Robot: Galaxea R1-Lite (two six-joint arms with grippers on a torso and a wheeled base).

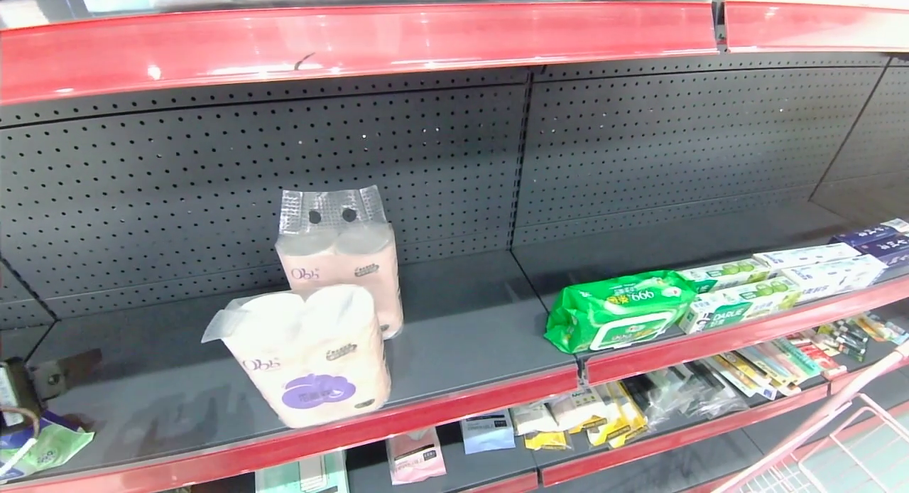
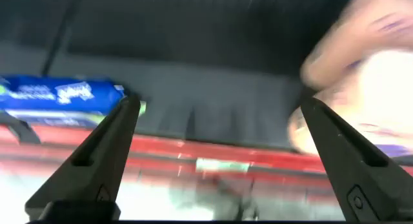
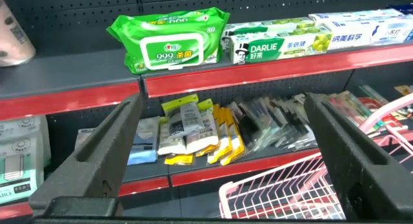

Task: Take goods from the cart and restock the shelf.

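Two packs of toilet rolls stand on the dark middle shelf (image 1: 461,337): one at the front edge (image 1: 309,354), one behind it (image 1: 341,262). A green wipes pack (image 1: 618,310) lies further right, also seen in the right wrist view (image 3: 169,38). The pink wire cart (image 1: 824,450) shows at the lower right. My left gripper (image 2: 219,102) is open and holds nothing; it faces the shelf's red front edge (image 2: 213,156), between a blue pack (image 2: 61,98) and a blurred toilet-roll pack (image 2: 368,88). My right gripper (image 3: 226,98) is open and holds nothing, above the cart (image 3: 290,192).
Toothpaste boxes (image 1: 774,280) line the shelf right of the wipes. Small hanging packets (image 3: 193,130) fill the lower shelf. A blue-green pack (image 1: 35,447) lies at the shelf's left end. A red shelf (image 1: 355,42) runs overhead. Bare shelf lies between the rolls and the wipes.
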